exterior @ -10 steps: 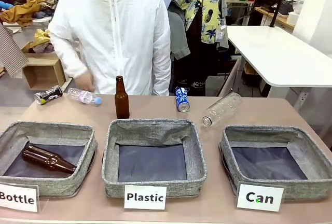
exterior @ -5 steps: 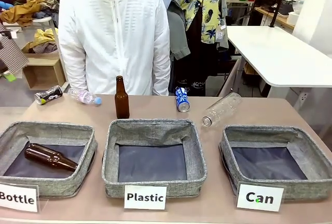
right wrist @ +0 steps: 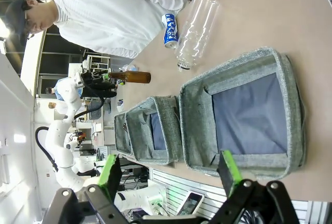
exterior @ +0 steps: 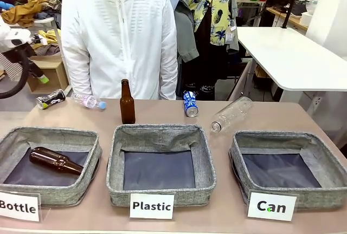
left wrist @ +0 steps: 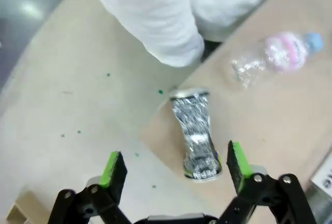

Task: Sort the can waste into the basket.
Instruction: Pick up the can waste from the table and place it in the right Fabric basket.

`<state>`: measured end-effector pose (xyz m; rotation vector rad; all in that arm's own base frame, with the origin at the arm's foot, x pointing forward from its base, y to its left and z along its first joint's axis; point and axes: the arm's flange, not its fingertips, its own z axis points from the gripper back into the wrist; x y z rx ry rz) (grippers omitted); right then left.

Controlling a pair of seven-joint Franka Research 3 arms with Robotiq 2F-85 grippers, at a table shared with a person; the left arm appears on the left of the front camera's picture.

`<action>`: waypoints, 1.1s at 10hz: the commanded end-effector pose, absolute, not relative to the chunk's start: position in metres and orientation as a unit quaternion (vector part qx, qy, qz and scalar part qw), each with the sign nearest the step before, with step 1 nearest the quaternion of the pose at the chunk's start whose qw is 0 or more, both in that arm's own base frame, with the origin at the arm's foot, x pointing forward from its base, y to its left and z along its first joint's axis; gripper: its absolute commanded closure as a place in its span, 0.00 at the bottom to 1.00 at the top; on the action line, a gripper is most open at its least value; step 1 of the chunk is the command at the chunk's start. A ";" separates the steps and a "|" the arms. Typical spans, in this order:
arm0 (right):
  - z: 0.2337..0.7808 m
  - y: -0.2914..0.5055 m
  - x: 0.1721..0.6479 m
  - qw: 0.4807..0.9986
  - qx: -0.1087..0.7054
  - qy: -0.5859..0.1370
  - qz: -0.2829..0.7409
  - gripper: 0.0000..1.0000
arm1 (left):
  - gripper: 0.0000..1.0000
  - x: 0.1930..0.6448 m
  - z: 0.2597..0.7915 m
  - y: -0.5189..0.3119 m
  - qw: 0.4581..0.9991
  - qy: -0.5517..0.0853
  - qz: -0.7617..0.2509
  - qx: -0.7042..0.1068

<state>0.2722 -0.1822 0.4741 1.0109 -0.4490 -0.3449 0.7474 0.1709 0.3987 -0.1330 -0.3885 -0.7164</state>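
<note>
Nearest the robot's edge of the smooth tan table, three white printed cards read Bottle, Plastic and Can. Behind each sits a square grey woven-fabric bin with soft slumped walls and a dark smooth lining. The Can basket is on the right, its lining fully exposed. The Plastic bin is in the middle. The Bottle bin on the left holds a brown glass bottle lying on its side.

The right gripper hangs over the Can basket's side, green pads spread wide – released, gripping nothing.

Past the bins, an upright brown bottle stands just behind the Plastic bin. A large clear ribbed bottle lies on its side near the Can basket's far left corner. The blue can, with white lettering, lies between those two by the far edge, well apart from the Can basket.

At the far left corner lies a small crinkled plastic bottle with a pink label and blue cap. Just beside it is the dented can, black-silver with a crushed waist, on its side at the table's edge. The left gripper hovers over this can with its jaws released and wide. The can lies below the pads, clear of them.

On the far side, a person in a white zip jacket stands against the table.
</note>
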 end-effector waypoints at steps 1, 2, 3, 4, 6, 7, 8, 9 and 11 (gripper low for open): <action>0.475 -0.183 0.274 0.832 0.484 -0.224 -0.153 0.00 | 0.00 0.747 0.388 0.159 0.928 -0.196 -0.315 -0.038; 0.475 -0.183 0.274 0.832 0.484 -0.224 -0.153 0.00 | 0.00 0.748 0.380 0.155 0.931 -0.192 -0.309 -0.033; 0.475 -0.183 0.274 0.832 0.484 -0.224 -0.153 0.00 | 0.00 0.747 0.370 0.151 0.934 -0.180 -0.308 -0.030; 0.475 -0.183 0.274 0.832 0.484 -0.224 -0.153 0.00 | 0.00 0.741 0.359 0.146 0.936 -0.166 -0.307 -0.035; 0.475 -0.183 0.274 0.832 0.484 -0.224 -0.153 0.00 | 0.00 0.734 0.335 0.143 0.937 -0.160 -0.306 -0.048; 0.475 -0.183 0.274 0.832 0.484 -0.224 -0.153 0.00 | 0.00 0.729 0.321 0.142 0.939 -0.150 -0.305 -0.054; 0.475 -0.183 0.274 0.832 0.484 -0.224 -0.153 0.00 | 0.00 0.725 0.313 0.140 0.938 -0.143 -0.311 -0.060; 0.475 -0.183 0.274 0.832 0.484 -0.224 -0.153 0.00 | 0.00 0.724 0.309 0.140 0.936 -0.144 -0.317 -0.059; 0.475 -0.183 0.274 0.832 0.484 -0.224 -0.153 0.00 | 0.00 0.721 0.307 0.142 0.936 -0.148 -0.312 -0.063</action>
